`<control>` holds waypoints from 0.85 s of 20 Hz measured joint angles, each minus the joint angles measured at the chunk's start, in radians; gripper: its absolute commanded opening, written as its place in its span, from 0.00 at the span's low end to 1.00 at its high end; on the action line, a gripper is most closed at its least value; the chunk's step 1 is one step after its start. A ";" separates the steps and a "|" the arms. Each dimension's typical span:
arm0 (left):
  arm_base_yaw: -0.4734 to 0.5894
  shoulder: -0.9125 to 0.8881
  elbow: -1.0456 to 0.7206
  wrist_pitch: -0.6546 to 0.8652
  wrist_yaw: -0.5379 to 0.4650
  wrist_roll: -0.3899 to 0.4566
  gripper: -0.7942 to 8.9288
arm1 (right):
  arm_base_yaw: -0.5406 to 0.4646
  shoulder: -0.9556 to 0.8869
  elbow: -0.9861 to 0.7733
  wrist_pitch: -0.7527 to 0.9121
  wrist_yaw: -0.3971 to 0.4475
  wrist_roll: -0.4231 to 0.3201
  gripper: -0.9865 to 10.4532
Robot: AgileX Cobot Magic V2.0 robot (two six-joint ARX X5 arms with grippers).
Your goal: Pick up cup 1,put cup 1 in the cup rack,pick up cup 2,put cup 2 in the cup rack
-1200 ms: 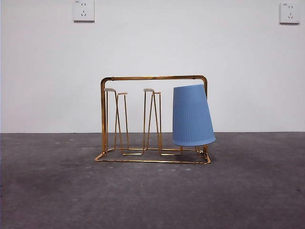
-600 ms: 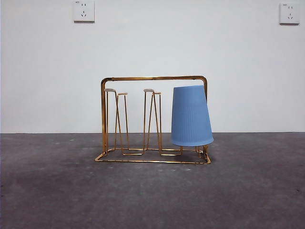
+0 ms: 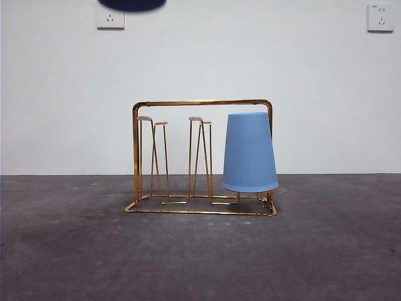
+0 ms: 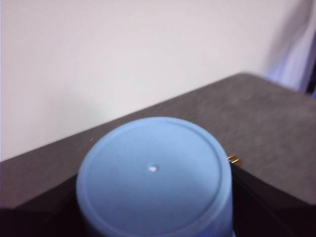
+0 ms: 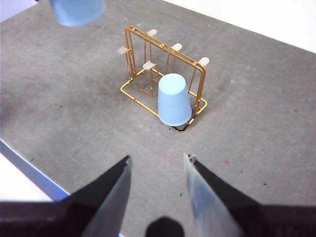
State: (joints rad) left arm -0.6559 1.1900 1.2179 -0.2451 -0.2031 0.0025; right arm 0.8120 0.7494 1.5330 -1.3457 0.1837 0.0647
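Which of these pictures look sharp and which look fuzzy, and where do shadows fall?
Front view: sharp, evenly lit; the cup rack and its blue cup cast only a faint shadow on the table. Left wrist view: soft and blurred, a second blue cup filling it close up. Right wrist view: the scene is clear, but the right gripper is blurred.

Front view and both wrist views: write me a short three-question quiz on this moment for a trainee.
1. True or false: the second blue cup stands on the cup rack.
2. The racked blue cup is: A) mouth up, mid-rack; B) upside down at one end of the rack; C) lying on the table.
3. Fill in: the right gripper, well clear of the rack, is ____ (open/shut).

Key: 1 false, it is up in the air, off the rack; 2 B; 3 open.
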 measured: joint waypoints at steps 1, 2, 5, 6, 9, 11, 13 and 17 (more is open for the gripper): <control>0.016 0.032 0.000 0.019 0.000 0.006 0.08 | 0.000 0.000 0.000 0.000 0.000 0.004 0.25; 0.028 0.063 0.000 0.049 0.000 0.008 0.08 | 0.000 0.000 0.000 0.000 0.000 0.008 0.25; 0.052 0.126 0.000 0.108 0.002 0.013 0.08 | 0.000 0.000 0.000 0.000 0.000 0.024 0.25; 0.061 0.142 0.000 0.113 0.003 0.013 0.08 | 0.000 0.000 0.000 0.000 0.000 0.027 0.25; 0.081 0.192 0.000 0.120 0.002 0.011 0.08 | 0.000 0.000 0.000 0.000 0.000 0.029 0.25; 0.084 0.207 -0.005 0.160 0.003 0.005 0.08 | 0.000 0.000 0.000 0.000 0.000 0.033 0.25; 0.089 0.207 -0.012 0.179 0.003 0.005 0.08 | 0.000 0.000 0.000 0.000 0.002 0.036 0.25; 0.118 0.209 -0.108 0.279 0.023 -0.030 0.08 | 0.000 0.000 0.000 0.000 0.003 0.037 0.25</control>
State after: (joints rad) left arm -0.5377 1.3991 1.1099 0.0338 -0.1806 -0.0277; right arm 0.8120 0.7494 1.5330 -1.3453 0.1871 0.1017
